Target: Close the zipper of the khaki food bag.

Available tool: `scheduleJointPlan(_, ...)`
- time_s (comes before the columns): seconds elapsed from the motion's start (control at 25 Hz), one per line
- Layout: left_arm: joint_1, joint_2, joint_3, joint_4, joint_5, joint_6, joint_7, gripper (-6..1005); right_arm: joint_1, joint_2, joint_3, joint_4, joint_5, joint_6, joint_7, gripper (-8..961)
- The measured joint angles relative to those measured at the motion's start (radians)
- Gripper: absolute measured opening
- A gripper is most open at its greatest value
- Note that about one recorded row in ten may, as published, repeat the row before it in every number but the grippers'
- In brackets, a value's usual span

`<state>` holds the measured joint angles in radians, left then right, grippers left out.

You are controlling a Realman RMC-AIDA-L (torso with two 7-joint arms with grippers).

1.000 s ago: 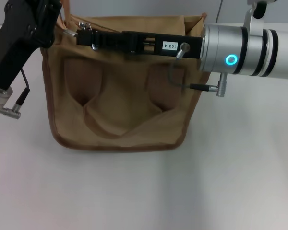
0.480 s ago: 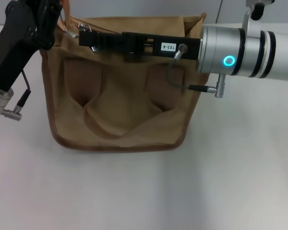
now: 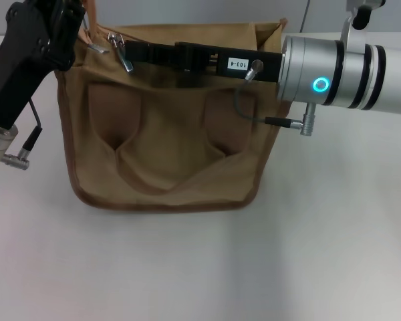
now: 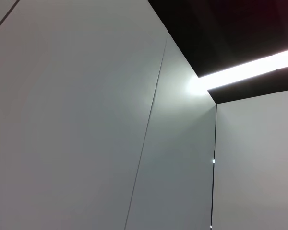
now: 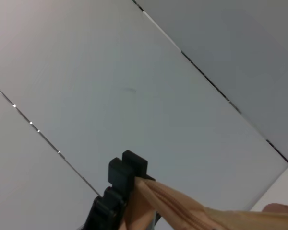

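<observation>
The khaki food bag (image 3: 164,144) stands in the middle of the head view, its strap patches facing me. My right gripper (image 3: 128,51) reaches in from the right and lies along the bag's top edge, hiding most of the zipper line. A small silver pull tab (image 3: 123,58) hangs at its tip, near the bag's top left corner. My left gripper (image 3: 82,28) is at that corner. In the right wrist view it (image 5: 133,178) is shut on a fold of the khaki fabric (image 5: 182,208). The left wrist view shows only wall and ceiling.
The bag stands on a white table (image 3: 200,267). The left arm's black body (image 3: 27,60) crosses the top left, and the right arm's silver wrist (image 3: 334,70) with a cable plug (image 3: 287,122) hangs over the bag's right edge.
My right gripper has barely moved along the bag's top. The silver tab now hangs slanted at its tip. The left arm and the bag have stayed put.
</observation>
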<state>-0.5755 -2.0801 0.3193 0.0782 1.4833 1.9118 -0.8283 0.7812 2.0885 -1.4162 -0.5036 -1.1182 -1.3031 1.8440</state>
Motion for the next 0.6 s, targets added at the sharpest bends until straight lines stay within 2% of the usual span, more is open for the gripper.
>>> scheduleJointPlan(0.08, 0.000, 0.000, 0.000, 0.000, 0.000, 0.000, 0.000, 74, -0.002, 0.000, 0.000, 0.000, 0.000, 0.006, 0.000, -2)
scheduleJointPlan(0.6, 0.019, 0.002, -0.025, 0.000, 0.000, 0.001, 0.000, 73, -0.047, -0.007, 0.035, 0.001, 0.000, 0.003, -0.003, 3)
